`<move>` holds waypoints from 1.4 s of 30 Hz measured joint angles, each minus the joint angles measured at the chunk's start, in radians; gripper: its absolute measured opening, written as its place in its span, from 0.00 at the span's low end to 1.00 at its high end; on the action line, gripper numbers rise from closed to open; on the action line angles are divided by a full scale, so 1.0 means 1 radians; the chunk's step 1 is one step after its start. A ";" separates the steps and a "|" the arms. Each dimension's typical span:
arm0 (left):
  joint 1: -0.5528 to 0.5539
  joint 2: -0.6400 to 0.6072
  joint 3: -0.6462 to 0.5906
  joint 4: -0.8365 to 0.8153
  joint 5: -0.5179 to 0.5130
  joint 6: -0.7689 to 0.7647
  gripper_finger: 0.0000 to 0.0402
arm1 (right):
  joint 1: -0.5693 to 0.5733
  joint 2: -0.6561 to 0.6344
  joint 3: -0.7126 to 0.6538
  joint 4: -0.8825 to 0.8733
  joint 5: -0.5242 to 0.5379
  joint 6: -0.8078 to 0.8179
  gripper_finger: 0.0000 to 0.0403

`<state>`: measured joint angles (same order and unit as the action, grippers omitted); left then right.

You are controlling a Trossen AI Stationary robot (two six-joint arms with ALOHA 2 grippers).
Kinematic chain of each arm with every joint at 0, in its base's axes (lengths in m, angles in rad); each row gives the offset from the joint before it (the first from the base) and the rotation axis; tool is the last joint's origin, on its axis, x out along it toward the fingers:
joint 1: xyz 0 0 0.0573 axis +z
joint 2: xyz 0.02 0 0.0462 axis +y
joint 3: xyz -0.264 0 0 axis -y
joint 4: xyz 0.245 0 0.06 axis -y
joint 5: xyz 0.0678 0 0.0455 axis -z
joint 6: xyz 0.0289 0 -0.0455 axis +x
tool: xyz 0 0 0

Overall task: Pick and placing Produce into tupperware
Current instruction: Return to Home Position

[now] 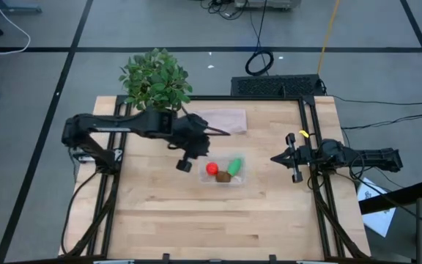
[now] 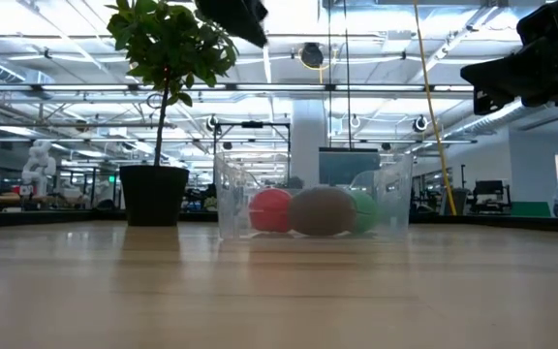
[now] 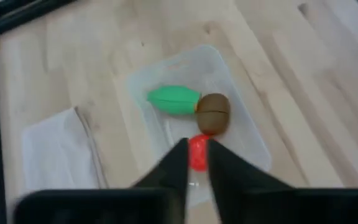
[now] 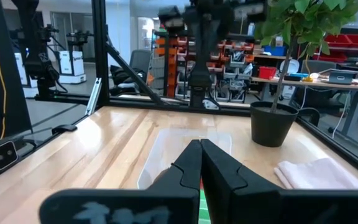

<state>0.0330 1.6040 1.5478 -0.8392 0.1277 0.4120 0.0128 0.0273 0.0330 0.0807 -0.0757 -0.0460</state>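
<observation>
A: Left gripper, position?
B: Hangs over the table, just to the far left of the tupperware, raised well above it and clear of it. Fingers parted by a narrow slit only. Nothing held.
A: Produce?
B: All three pieces are inside the tupperware. Red tomato toy at the left end, nearest the left gripper. Brown kiwi toy in the middle, on the near side, just beside the red. Green pod-shaped toy toward the far right, touching the kiwi.
A: Right gripper?
B: At the table's right edge, well apart from the tupperware, pointing left toward it. Fingers pressed together, empty.
A: Surroundings?
B: Folded pale cloth lies just beyond the tupperware's far side. Potted plant at the far left corner.
</observation>
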 joint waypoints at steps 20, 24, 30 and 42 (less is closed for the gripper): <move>-0.096 -0.270 0.000 -0.022 -0.066 -0.026 0.01 | 0.000 0.004 0.000 0.005 0.000 0.000 0.00; -0.129 -0.315 0.000 -0.021 -0.129 -0.033 0.00 | 0.000 0.004 0.000 0.005 0.000 0.000 0.00; -0.178 -0.384 0.000 -0.030 -0.229 -0.079 0.00 | 0.000 0.004 0.000 0.005 0.000 0.000 0.00; -0.171 -0.534 0.000 -0.139 -0.310 -0.134 0.00 | 0.000 0.004 0.000 0.005 0.000 0.000 0.00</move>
<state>-0.1382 1.0698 1.5482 -0.9779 -0.1828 0.2776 0.0128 0.0315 0.0333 0.0860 -0.0760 -0.0456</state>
